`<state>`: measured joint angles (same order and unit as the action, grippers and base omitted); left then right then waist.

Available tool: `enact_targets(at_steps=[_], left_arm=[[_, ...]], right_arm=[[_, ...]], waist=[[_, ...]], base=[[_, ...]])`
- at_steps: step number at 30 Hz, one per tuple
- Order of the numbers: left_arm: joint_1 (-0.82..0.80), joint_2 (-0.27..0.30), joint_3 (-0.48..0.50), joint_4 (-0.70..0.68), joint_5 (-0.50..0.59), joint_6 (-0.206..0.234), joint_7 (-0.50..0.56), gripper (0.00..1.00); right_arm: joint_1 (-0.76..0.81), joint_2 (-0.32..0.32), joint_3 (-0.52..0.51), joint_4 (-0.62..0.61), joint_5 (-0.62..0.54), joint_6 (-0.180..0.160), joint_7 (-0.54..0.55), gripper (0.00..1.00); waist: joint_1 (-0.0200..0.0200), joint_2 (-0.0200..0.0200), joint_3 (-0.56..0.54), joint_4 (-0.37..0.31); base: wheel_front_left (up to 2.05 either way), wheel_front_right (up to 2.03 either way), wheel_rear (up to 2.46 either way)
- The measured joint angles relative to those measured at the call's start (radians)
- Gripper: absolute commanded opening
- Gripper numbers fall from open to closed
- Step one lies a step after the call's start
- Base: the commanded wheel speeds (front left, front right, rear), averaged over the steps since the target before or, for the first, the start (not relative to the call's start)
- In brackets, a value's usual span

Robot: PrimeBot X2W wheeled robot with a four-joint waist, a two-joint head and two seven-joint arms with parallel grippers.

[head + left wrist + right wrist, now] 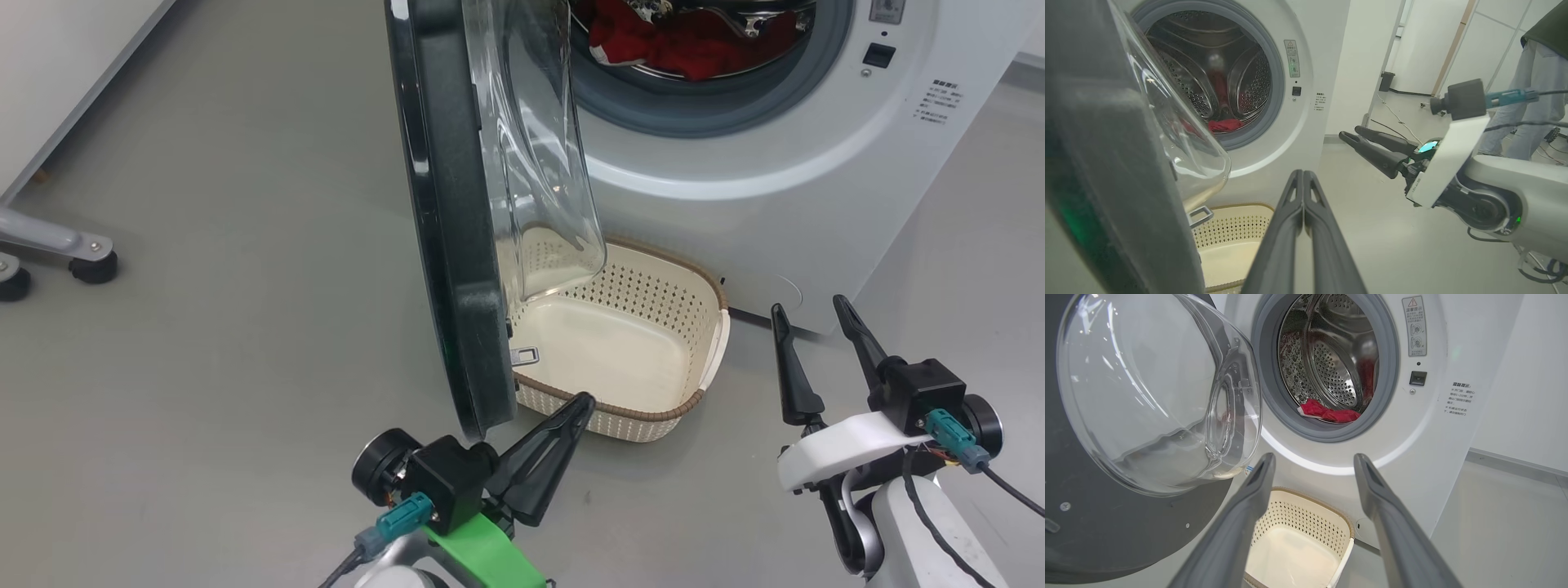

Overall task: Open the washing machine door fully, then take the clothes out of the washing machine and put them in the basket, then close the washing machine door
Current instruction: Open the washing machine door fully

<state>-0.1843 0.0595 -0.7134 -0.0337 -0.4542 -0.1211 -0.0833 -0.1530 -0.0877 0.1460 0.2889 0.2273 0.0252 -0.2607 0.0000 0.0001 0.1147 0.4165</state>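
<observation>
The washing machine door (449,245) stands swung out, edge-on, its glass bowl over the basket (709,287). Red clothes (686,41) lie in the drum mouth of the washing machine (775,163). The cream basket sits on the floor below the drum and holds nothing. My left gripper (584,402) is shut and empty, just right of the door's bottom edge, by the basket's near rim. My right gripper (808,305) hangs open and empty to the right of the basket. The right wrist view looks between open fingers (1257,486) at the clothes (1327,412) and basket (1306,514).
A wheeled metal stand (82,253) is on the grey floor at far left. A person (1543,81) stands behind my right arm in the left wrist view, with cables on the floor there. A white wall runs right of the machine.
</observation>
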Motion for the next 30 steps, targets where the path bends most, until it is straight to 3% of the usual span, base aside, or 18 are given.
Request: enact_targets(at_steps=[16,30], left_arm=[[-0.034,-0.002,0.094,0.123,-0.013,0.012,-0.015,0.00],[-0.067,-0.007,0.108,0.204,-0.021,0.020,-0.042,0.00]], right_arm=[[-0.001,0.008,-0.014,0.002,-0.023,0.009,0.000,1.00],[-0.002,0.013,-0.023,0.008,-0.032,0.018,0.000,1.00]], waist=[[0.0001,0.0000,0.021,-0.006],[0.0001,0.0000,0.030,-0.008]], base=[[0.00,0.00,0.00],[0.00,0.00,0.00]])
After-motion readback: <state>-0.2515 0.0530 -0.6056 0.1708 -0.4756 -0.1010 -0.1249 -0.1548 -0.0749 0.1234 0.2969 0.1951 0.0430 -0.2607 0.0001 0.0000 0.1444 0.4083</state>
